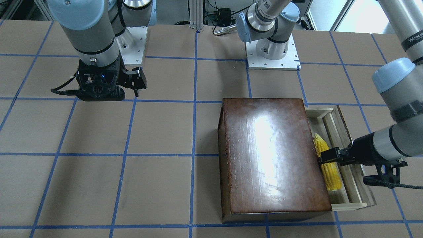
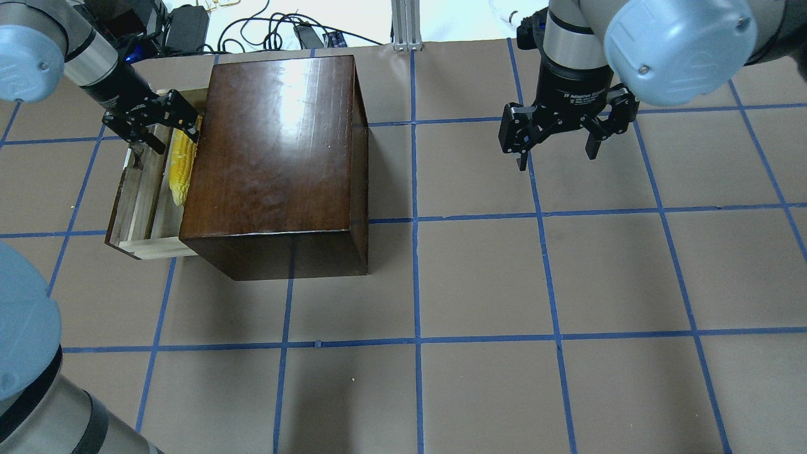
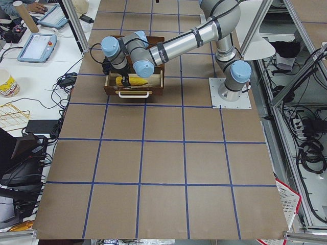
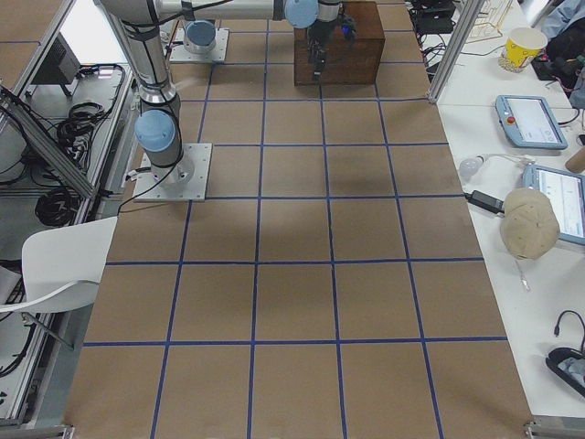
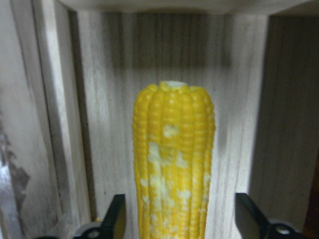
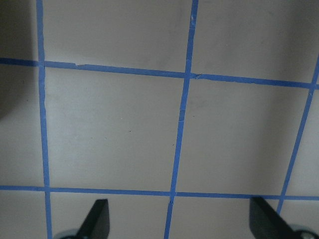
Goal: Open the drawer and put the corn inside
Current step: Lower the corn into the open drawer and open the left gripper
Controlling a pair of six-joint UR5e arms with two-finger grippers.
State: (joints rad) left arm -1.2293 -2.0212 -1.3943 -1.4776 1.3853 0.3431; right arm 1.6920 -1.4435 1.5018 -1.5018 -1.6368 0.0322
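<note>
The left fingers flank the corn (its near end cropped).

Table: brown surface, blue tape grid. Dark-brown box on it, robot's left side; white arm base plates.

Robotics lab, blue-taped grid table, teach pendants alongside, loose cables, aluminium framing.

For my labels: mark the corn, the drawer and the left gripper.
corn (image 2: 179,167), overhead view, middle of the cob.
drawer (image 2: 154,247), overhead view, pale end wall.
left gripper (image 2: 176,142), overhead view, midway between its fingers' tips.
</note>
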